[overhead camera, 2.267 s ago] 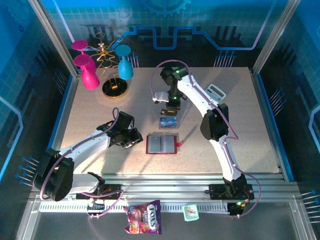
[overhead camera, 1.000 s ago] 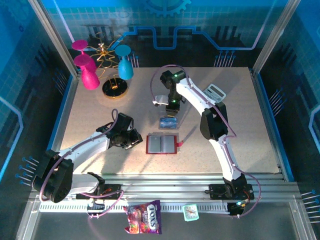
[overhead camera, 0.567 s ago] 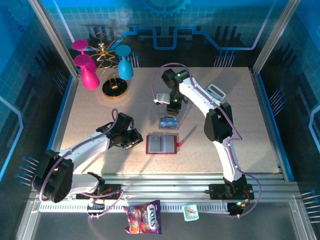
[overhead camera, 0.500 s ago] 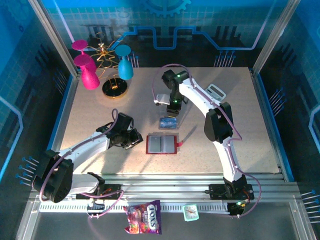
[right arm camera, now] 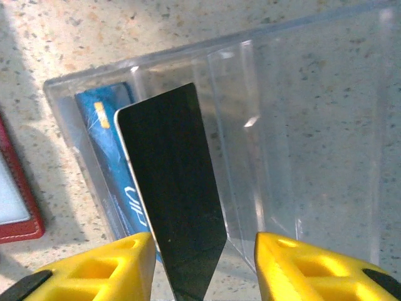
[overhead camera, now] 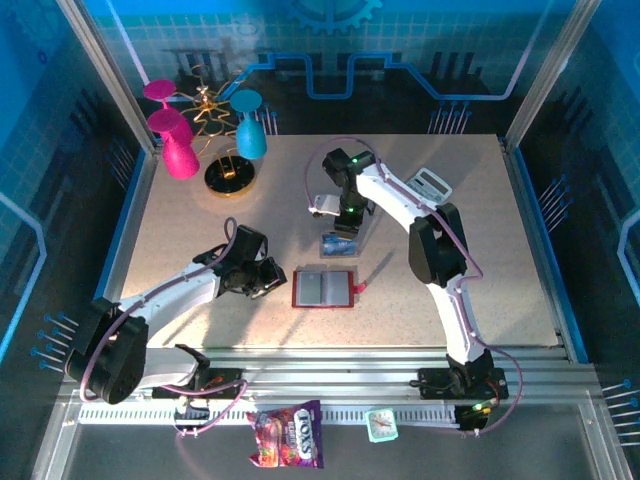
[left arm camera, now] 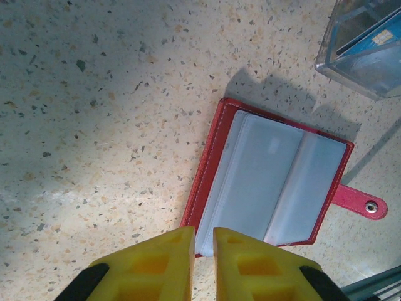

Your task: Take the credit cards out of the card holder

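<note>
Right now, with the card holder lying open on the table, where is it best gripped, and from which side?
Probably the snap tab, from the right arm's side. The card holder lies open and flat, its red edges low on the table; the tab alone sticks out beyond them.

Left arm (overhead camera: 175,290), right arm (overhead camera: 395,196): white shells, black joints!
Mauve cables (overhead camera: 343,139) trail both; left gripper (left arm camera: 202,235), right gripper (right arm camera: 203,241) show blocky yellow fingers (left arm camera: 156,263).

I see a grey calculator (overhead camera: 431,183) far right, a pink goblet (overhead camera: 181,152) and a teal goblet (overhead camera: 250,136) far left, and a candy bag (overhead camera: 287,435) nearest me.
</note>
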{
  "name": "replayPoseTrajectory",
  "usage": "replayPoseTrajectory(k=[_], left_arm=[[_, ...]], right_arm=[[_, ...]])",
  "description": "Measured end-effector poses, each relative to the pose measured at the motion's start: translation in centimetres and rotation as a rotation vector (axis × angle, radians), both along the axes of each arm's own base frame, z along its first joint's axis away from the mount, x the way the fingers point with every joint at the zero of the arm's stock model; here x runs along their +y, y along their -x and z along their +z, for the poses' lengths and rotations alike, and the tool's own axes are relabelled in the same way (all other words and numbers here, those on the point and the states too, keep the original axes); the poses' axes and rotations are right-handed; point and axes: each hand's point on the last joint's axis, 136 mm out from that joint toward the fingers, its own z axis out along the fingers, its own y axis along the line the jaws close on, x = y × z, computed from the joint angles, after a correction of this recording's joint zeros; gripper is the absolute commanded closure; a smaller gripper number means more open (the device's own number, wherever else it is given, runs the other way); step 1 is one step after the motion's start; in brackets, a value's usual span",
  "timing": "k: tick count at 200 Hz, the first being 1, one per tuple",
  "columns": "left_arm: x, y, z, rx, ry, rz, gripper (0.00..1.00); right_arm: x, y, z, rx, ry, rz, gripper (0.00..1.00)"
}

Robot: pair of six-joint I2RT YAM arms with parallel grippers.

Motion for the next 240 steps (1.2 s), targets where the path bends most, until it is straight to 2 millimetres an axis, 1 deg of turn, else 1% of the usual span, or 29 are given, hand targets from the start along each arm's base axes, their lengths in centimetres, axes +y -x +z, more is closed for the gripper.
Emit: replayPoseTrajectory(k=[28, 60, 82, 103, 123, 154, 177, 194, 200, 208, 213, 240], left_arm=[[0.0, 0.0, 0.0, 0.0, 0.0, 0.0, 0.84], [0.0, 0.0, 0.0, 0.0, 0.0, 0.0, 0.84], [0.0, 0.0, 0.0, 0.0, 0.0, 0.0, 0.84], [0.0, 0.0, 0.0, 0.0, 0.0, 0.0, 0.83], [0.0, 0.0, 0.0, 0.0, 0.0, -0.001, 0.83], [0.1, 0.1, -0.3, 0.005, -0.002, -0.001, 0.84], [0.1, 0.2, -0.3, 0.005, -0.002, 0.0, 0.83], [0.1, 0.2, -0.3, 0.006, -0.003, -0.001, 0.83], [0.1, 0.2, -0.3, 0.006, -0.003, -0.001, 0.83], [0.1, 0.2, -0.3, 0.006, -0.002, -0.001, 0.83], [0.1, 0.2, -0.3, 0.007, -0.003, -0.001, 0.83], [0.1, 0.2, -0.3, 0.007, -0.003, -0.001, 0.83]], right_arm=[[-0.2, -0.8, 0.8, -0.061, 0.0, -0.005, 0.54], [0.0, -2.2, 2.7, -0.158, -0.018, -0.012, 0.54], [-0.1, -3.1, 3.6, -0.216, -0.019, -0.02, 0.55], [-0.1, -3.9, 3.7, -0.252, -0.016, -0.027, 0.54], [-0.1, -4.1, 3.4, -0.266, -0.009, -0.028, 0.55], [0.2, -3.5, 2.6, -0.253, -0.002, -0.017, 0.53], [0.1, -2.1, 2.1, -0.226, -0.001, -0.009, 0.5], [-0.3, -1.1, 2.3, -0.219, 0.0, -0.01, 0.47], [-0.4, -0.8, 2.4, -0.219, -0.002, -0.013, 0.45], [-0.6, -0.5, 2.6, -0.221, -0.009, -0.014, 0.34], [-0.7, -0.2, 2.7, -0.221, -0.013, -0.022, 0.3], [-1.0, 0.4, 3.3, -0.237, -0.027, -0.024, 0.29]])
